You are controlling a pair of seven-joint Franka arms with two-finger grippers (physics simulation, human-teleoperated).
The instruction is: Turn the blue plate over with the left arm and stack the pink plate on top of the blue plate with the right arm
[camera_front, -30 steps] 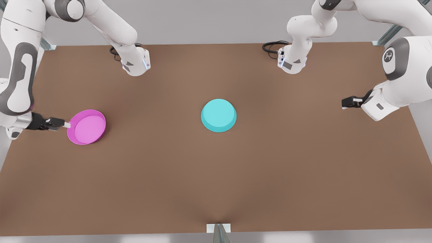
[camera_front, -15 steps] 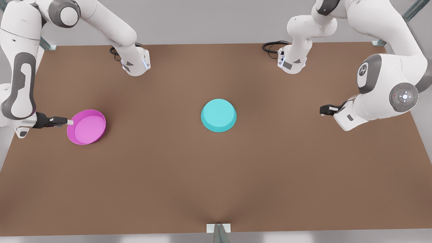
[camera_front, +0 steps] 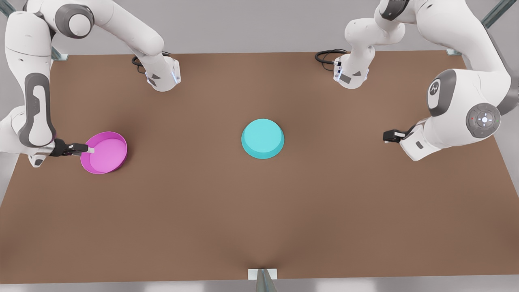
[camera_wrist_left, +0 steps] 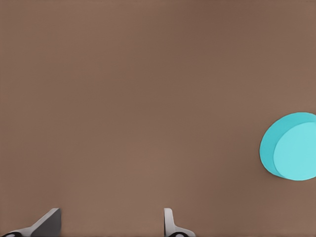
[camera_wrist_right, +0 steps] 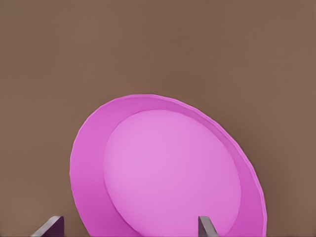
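In the front view I see the right end effector [camera_front: 90,150] at the pink plate's [camera_front: 104,153] rim at frame left, the blue plate [camera_front: 262,138] upside down at centre, the left end effector [camera_front: 386,137] idle at right; both wrist views show fingers spread, released.

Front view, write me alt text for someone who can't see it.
A brown table holds the blue plate upside down at its centre. At the front view's left, the right gripper reaches the rim of the pink plate, which sits open side up. The left gripper hovers open at the front view's right.
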